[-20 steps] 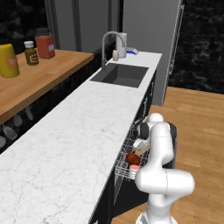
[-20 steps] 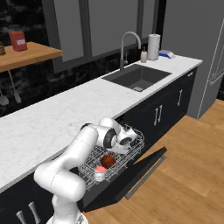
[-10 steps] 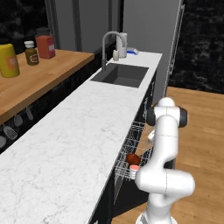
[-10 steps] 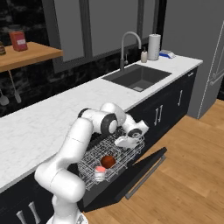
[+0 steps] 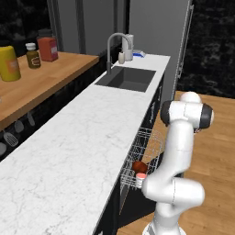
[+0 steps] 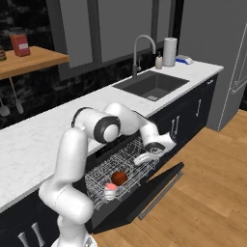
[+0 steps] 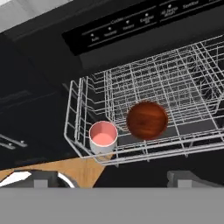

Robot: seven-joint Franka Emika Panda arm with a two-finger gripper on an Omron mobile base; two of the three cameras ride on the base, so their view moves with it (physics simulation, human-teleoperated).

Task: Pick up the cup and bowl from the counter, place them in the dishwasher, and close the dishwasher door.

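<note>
The pale cup (image 7: pixel 103 136) with its pinkish-red top stands upright in the near corner of the dishwasher's silver wire rack (image 7: pixel 175 74). The dark red-brown bowl (image 7: pixel 147 120) sits right beside it. Both lie in the pulled-out rack, the cup (image 6: pixel 111 189) next to the bowl (image 6: pixel 119 178), and again the cup (image 5: pixel 141 176) by the bowl (image 5: pixel 140 166). My gripper (image 6: pixel 144 157) hangs open and empty over the rack's right end, apart from both. Its fingertips (image 7: pixel 186 177) frame the rack. The black dishwasher door (image 6: pixel 161 188) is folded down, open.
The white marble counter (image 6: pixel 29 140) runs above the rack, with the dark sink (image 6: pixel 152 84) and faucet (image 6: pixel 142 48) further along. A wooden shelf (image 5: pixel 41 78) holds jars. Black drawers (image 6: pixel 198 108) and wooden floor (image 6: pixel 212 193) lie to the right of the door.
The arm has lifted out of the rack and swung toward its far right end. The cup and bowl have stayed in the rack; the jaws have stayed wide.
</note>
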